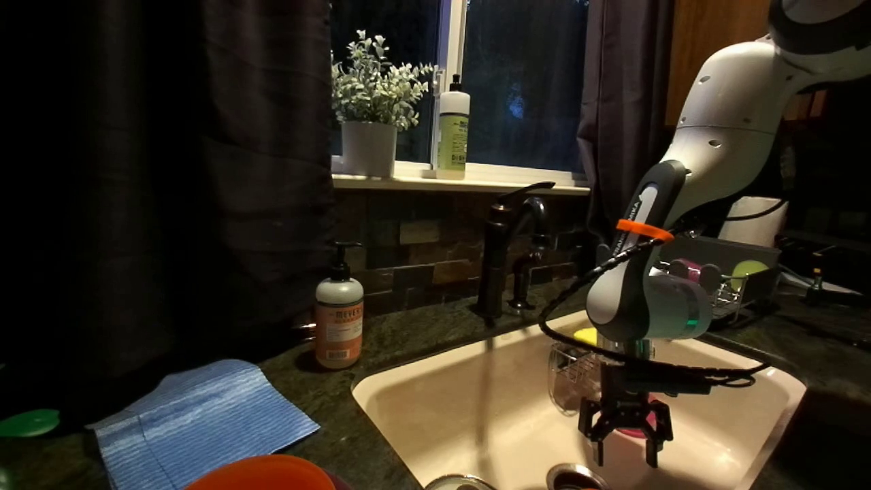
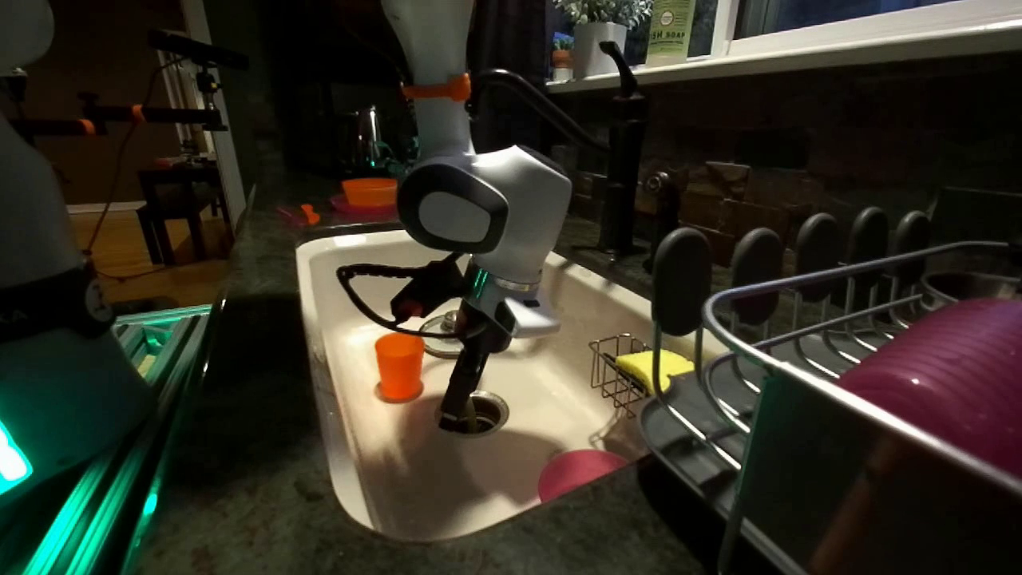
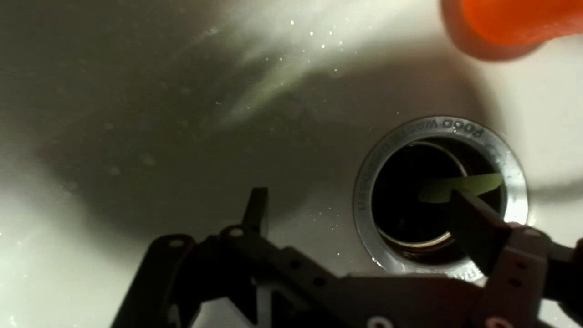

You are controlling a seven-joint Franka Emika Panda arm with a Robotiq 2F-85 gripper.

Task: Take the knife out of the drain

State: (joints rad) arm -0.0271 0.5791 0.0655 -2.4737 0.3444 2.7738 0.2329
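Knife [image 3: 480, 184] sits in drain [image 3: 363, 200], green part showing. End effector [image 3: 358, 193] spread wide inside sink [image 1: 425, 381], holding nothing; one fingertip [image 3: 474, 216] overlaps drain opening in wrist view.

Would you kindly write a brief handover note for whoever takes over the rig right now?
Gripper: open, holding nothing, over the sink.
Knife (presumably the green piece): in the drain; one finger overlaps it in the wrist view, contact unclear.
Done: gripper is at the drain; knife not yet out.
Left: probably centre the gripper over the knife, close on it and lift it clear.
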